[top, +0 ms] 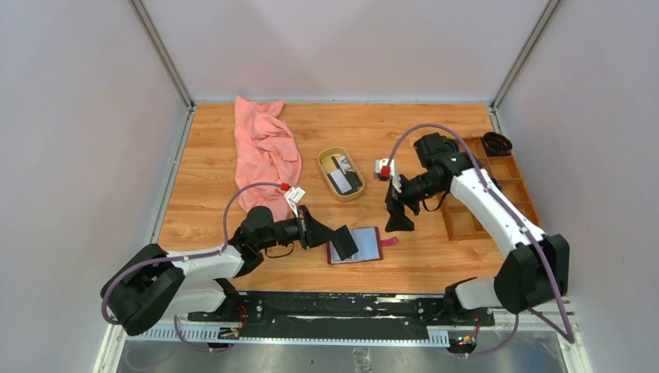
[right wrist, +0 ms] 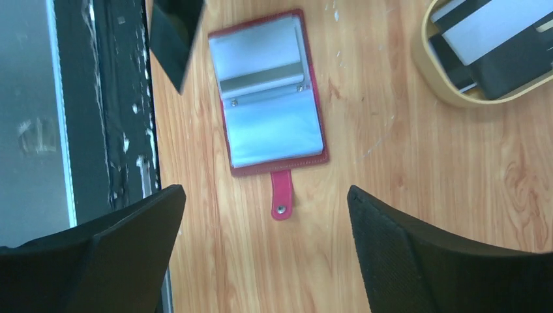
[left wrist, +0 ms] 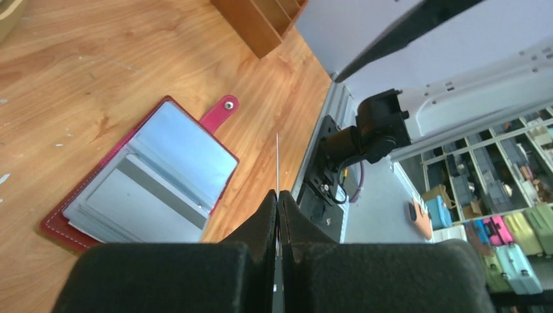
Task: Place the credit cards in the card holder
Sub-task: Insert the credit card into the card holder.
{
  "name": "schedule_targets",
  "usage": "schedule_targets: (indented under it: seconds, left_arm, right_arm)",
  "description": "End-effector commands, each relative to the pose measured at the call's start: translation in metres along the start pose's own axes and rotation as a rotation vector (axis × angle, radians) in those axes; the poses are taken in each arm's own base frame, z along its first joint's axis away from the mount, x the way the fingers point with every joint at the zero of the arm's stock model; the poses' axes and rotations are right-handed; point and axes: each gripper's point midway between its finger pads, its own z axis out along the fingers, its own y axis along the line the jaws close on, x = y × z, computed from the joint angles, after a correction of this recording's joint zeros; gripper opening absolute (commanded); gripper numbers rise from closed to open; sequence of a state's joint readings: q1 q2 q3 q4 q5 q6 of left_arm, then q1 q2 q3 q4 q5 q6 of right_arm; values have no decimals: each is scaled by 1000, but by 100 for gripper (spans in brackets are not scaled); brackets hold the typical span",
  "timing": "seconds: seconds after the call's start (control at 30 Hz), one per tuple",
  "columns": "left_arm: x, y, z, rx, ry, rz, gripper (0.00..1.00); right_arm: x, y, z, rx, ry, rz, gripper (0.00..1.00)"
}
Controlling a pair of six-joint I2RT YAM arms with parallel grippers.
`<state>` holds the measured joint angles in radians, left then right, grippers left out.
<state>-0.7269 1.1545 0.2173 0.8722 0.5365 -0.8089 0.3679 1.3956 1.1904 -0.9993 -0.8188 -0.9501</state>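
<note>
We count two arms, one card holder, one dish, one tray and one cloth on the wood-grain table (top: 435,124).

The left gripper (left wrist: 277,195) has its two black fingers pinched tight on one credit card (right wrist: 171,36), thin, flat and black. From the left wrist it appears edge-on, as a hairline. It hangs above the left part of the card holder (right wrist: 270,91), apparently not touching it.

The card holder lies open and flat near the table's near edge, between the two arms. Its dark red, leather-like cover is stitched along the rim. Inside are glossy clear sleeves over pale grey, and one red strap (right wrist: 282,192) ends in a small metal snap.

The right gripper (right wrist: 264,192) hovers beside the holder with its fingers spread wide, holding nothing.

More credit cards (right wrist: 495,29) sit farther back in the oval tan dish (top: 324,155). We make out one white and perhaps two black, but they overlap too much to be sure.

A crumpled pink cloth (top: 264,151) lies to the left. A brown wooden compartment tray (top: 509,167) stands on the right.
</note>
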Motion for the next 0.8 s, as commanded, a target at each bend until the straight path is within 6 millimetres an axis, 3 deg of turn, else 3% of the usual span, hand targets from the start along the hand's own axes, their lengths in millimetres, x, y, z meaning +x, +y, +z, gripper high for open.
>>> schedule_targets:
  seconds: [0.0,0.1,0.23,0.33,0.63,0.77]
  left_arm:
    - [-11,14,8,-39,-38,-34,0]
    - [-4,32,14,-84,-1,-50,0]
    - [-2,51,18,-103,15,-89,0]
    - [0,64,20,-123,23,-108,0]
    - [7,81,27,-153,69,-167,0]
    - [13,88,26,-179,87,-198,0]
  right_arm:
    - [-11,5,-5,-32,-267,125,100]
    - [-5,8,1,-76,-305,158,97]
    - [4,-6,10,-51,-275,190,80]
    - [15,-13,15,-37,-230,225,75]
    - [24,-15,22,-48,-199,248,74]
    - [31,-14,34,-76,-160,277,73]
